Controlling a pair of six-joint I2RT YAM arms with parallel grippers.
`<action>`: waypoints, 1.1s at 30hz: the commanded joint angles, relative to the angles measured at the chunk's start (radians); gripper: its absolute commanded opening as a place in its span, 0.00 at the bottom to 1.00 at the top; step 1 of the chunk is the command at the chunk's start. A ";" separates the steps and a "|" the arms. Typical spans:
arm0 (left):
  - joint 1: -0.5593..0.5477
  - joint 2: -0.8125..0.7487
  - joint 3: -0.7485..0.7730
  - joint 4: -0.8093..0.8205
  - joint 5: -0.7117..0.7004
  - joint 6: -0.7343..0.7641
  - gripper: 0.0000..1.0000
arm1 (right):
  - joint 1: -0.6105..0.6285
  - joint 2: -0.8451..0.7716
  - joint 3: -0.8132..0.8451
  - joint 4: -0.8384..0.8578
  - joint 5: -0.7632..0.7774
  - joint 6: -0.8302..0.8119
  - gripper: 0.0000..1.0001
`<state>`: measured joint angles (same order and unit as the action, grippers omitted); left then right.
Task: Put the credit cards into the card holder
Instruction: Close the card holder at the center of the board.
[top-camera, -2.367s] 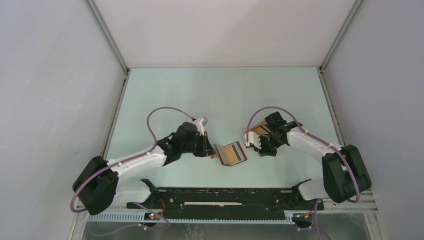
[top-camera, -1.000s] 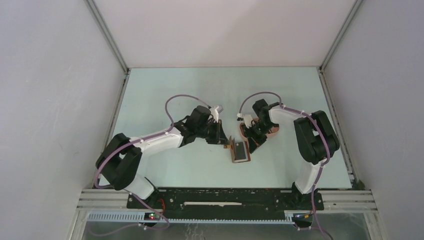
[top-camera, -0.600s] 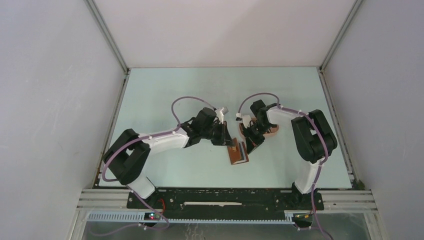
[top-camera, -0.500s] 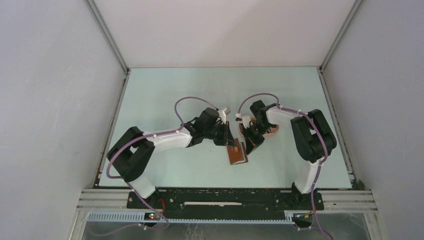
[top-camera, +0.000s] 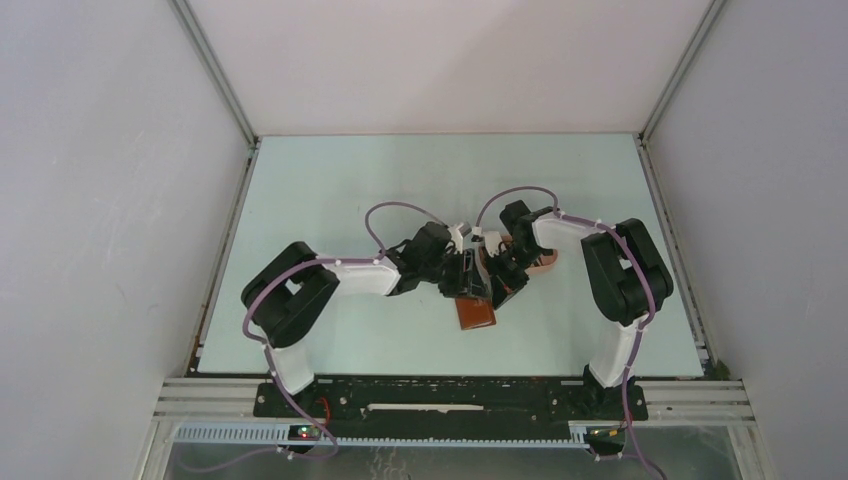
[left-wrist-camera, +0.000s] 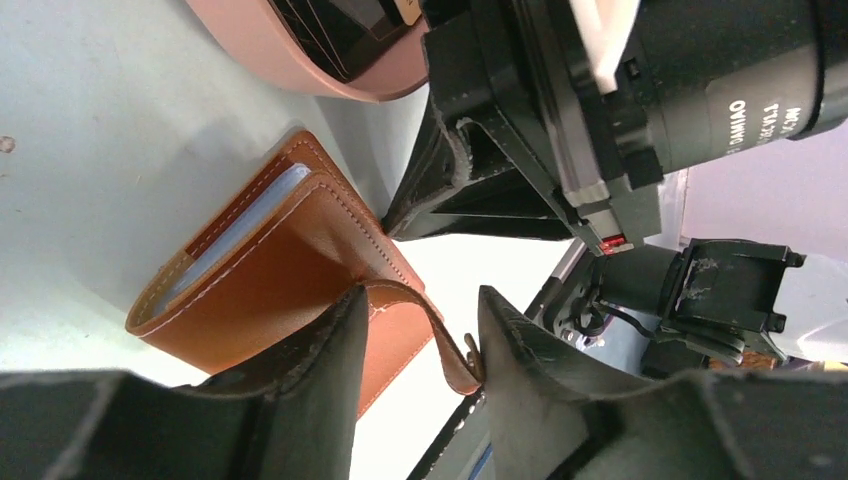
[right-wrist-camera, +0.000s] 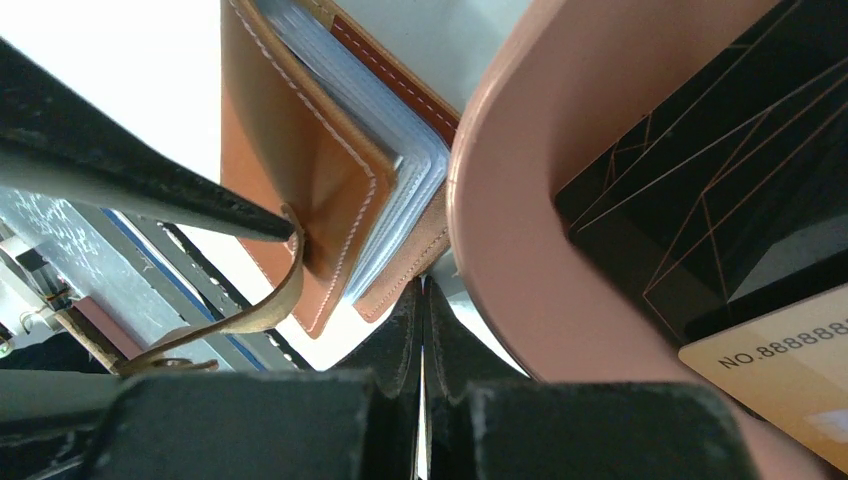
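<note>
Both arms are crammed into the middle of the table (top-camera: 350, 190), so from above you only get the near end of the wallet (left-wrist-camera: 265, 290). The rest is hidden under the two wrists.

The wallet lies folded on the table, just beside the pink tray (right-wrist-camera: 510, 220). Pale blue layers show between its covers, but I can't tell if those are cards or sleeves.

The left gripper (left-wrist-camera: 420, 300) is partway open. The wallet's snap strap (left-wrist-camera: 425, 325) curls loose in the gap between its fingers, and one finger sits right against the top cover. It doesn't look pinched on anything.

The right gripper (right-wrist-camera: 421, 300) is closed tight with nothing visible between its fingers. Its tip is wedged in at the corner of the wallet, between the wallet and the tray rim. Can't say for sure whether it's touching the leather.

A black card (right-wrist-camera: 690, 160) with thin line patterns is in the tray, along with a pale yellow card (right-wrist-camera: 775, 370) printed with a number.

From the left wrist's side, the right arm's gripper and its big black motor block most of the view past the wallet.
</note>
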<state>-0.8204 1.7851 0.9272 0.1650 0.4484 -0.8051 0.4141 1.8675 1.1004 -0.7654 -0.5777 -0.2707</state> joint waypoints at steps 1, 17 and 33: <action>0.001 0.002 0.051 0.048 0.023 0.003 0.53 | -0.006 0.008 0.010 0.034 0.012 0.009 0.01; 0.002 -0.298 -0.032 0.032 -0.088 0.113 0.67 | -0.022 -0.019 0.010 0.030 0.012 0.005 0.00; 0.002 -0.303 -0.343 0.241 -0.184 0.006 0.51 | -0.068 -0.231 0.001 -0.029 -0.058 -0.096 0.00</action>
<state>-0.8177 1.4391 0.5682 0.2863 0.2649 -0.7650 0.3649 1.7168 1.1000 -0.7628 -0.5911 -0.2970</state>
